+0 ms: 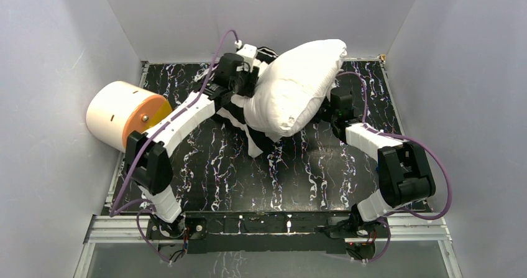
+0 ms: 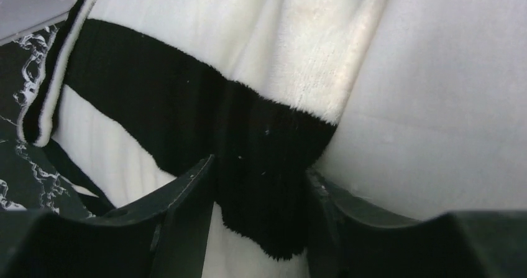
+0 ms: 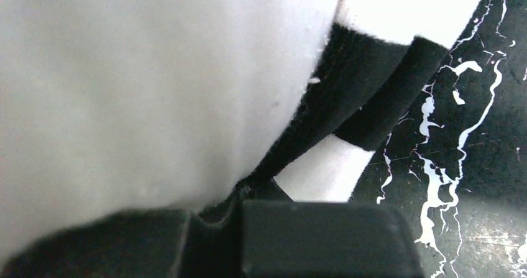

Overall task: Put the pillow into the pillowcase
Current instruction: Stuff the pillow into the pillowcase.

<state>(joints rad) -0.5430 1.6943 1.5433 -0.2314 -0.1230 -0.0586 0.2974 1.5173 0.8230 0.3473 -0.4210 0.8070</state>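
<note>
From where I stood, the pillow (image 1: 298, 85) lay tilted over the far half of the tabletop (image 1: 311, 172), a plump white cushion with a smooth, matte cover, puffed high and sagging at its corners. It looked light and very soft, the sort of thing that would cave in under a pinch, so a corner or seam edge seemed the better place to take it than the swollen middle. The pillowcase (image 2: 186, 104) was bunched between it and the tabletop, a plush, short-piled sleeve in broad black and white bands; it looked limp and likely to slide on the glossy black, white-veined marble. The left gripper (image 2: 260, 169) had its 2 jaws well apart on either side of a thick black fold, though I could not tell whether they pinched it. The right gripper (image 3: 248, 194) was clenched on a black strip of the case's edge, close against the pillow.
</note>
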